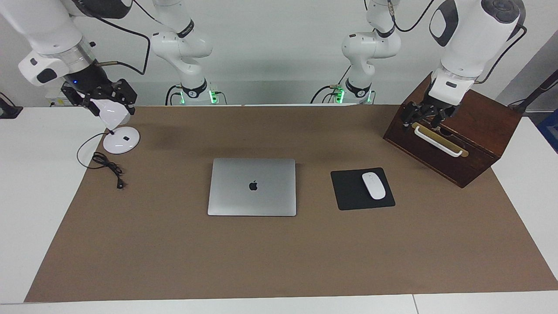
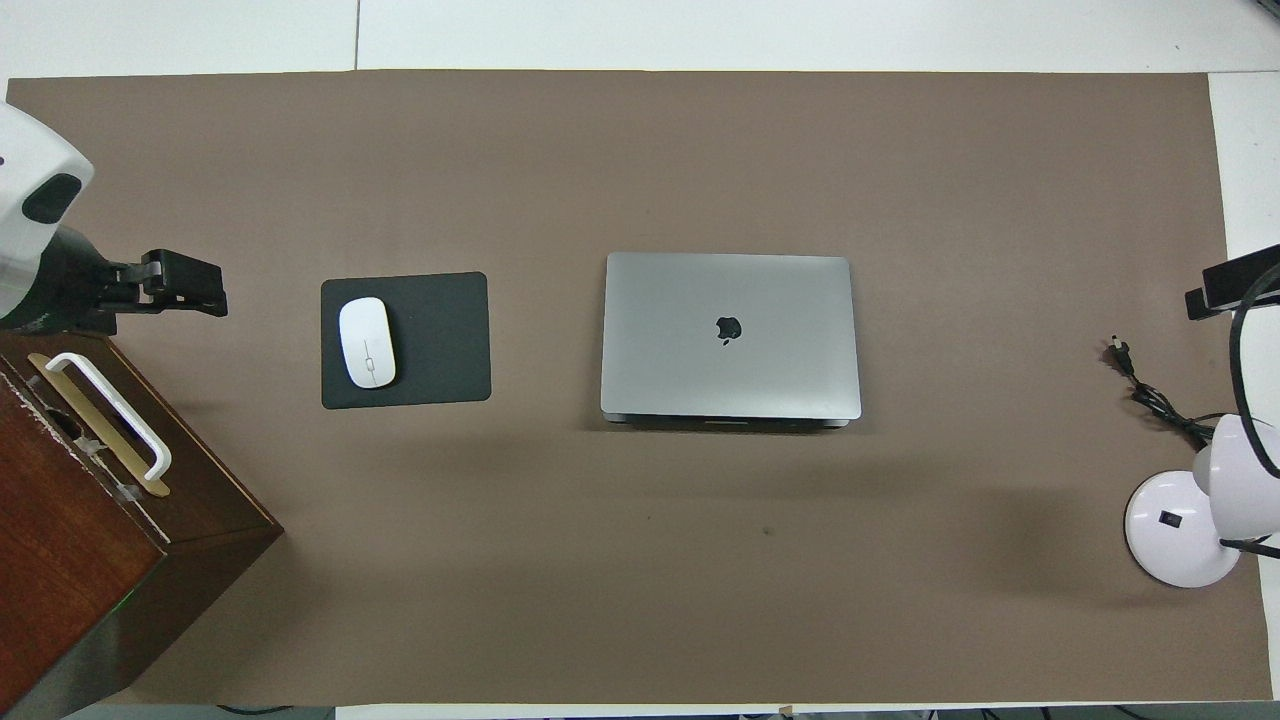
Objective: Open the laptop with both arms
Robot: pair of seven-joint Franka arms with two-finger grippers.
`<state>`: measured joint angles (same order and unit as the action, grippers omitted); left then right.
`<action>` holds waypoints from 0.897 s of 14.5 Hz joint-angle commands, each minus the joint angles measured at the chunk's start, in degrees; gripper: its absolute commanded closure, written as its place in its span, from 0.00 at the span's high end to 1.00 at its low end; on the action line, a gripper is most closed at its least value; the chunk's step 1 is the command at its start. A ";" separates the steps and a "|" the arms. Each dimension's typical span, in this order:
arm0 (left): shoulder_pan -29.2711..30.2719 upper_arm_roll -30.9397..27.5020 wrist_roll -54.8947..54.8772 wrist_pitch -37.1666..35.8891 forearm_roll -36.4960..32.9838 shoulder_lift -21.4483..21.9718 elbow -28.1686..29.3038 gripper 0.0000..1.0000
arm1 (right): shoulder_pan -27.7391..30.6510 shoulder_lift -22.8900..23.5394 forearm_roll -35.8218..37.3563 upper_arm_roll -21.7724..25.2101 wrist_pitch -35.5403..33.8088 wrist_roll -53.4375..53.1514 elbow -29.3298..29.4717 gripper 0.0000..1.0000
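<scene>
Silver-grey laptop (image 1: pixel 252 186) (image 2: pixel 729 336), lid closed, logo up, flat mid-table on brown mat

A robotics lab; two white arms (image 1: pixel 183 43) bolted at a table (image 1: pixel 39 183) staged as a desk

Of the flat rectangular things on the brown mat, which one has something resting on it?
The black mouse pad, toward the left arm's end of the table: a white mouse lies on it. The closed silver laptop beside it carries nothing on its lid.
</scene>
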<state>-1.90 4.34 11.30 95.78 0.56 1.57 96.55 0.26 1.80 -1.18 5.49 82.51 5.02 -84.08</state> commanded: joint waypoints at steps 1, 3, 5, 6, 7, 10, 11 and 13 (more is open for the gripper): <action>0.14 -0.03 -0.58 0.37 0.58 -0.52 -0.75 1.00 | 0.71 -0.92 0.13 -0.57 -0.33 -0.98 -0.65 1.00; 0.14 -0.03 -0.66 0.37 0.58 -0.43 -0.75 1.00 | 0.71 -0.83 0.22 -0.57 -0.25 -0.98 -0.56 1.00; 0.14 -0.03 -0.49 0.46 0.58 -0.43 -0.75 1.00 | 0.71 -0.83 0.22 -0.57 -0.25 -0.98 -0.56 1.00; 0.05 -0.03 -0.23 0.98 0.58 -0.43 -0.75 1.00 | 0.71 -0.66 0.22 -0.48 -0.25 -0.98 -0.56 1.00; -0.12 -0.03 -0.14 1.77 0.58 -0.52 -0.58 1.00 | 0.71 -0.57 0.22 -0.48 -0.25 -0.89 -0.56 1.00; -0.65 -0.12 -0.14 3.62 0.58 0.09 1.18 1.00 | 0.71 -0.48 0.04 -0.39 -0.07 -0.72 -0.56 1.00; -0.65 -0.12 -0.14 4.49 0.58 0.53 2.58 1.00 | 0.71 -0.57 -0.05 -0.13 -0.07 -0.63 -0.56 1.00; -0.74 -0.03 -0.14 6.25 0.58 1.85 5.74 1.00 | 0.62 -0.57 -0.05 -0.13 0.10 -0.45 -0.47 1.00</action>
<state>-2.03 4.60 11.30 99.31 0.67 1.42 98.18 0.38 1.79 -1.18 5.68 82.51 5.02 -84.08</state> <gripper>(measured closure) 0.000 0.000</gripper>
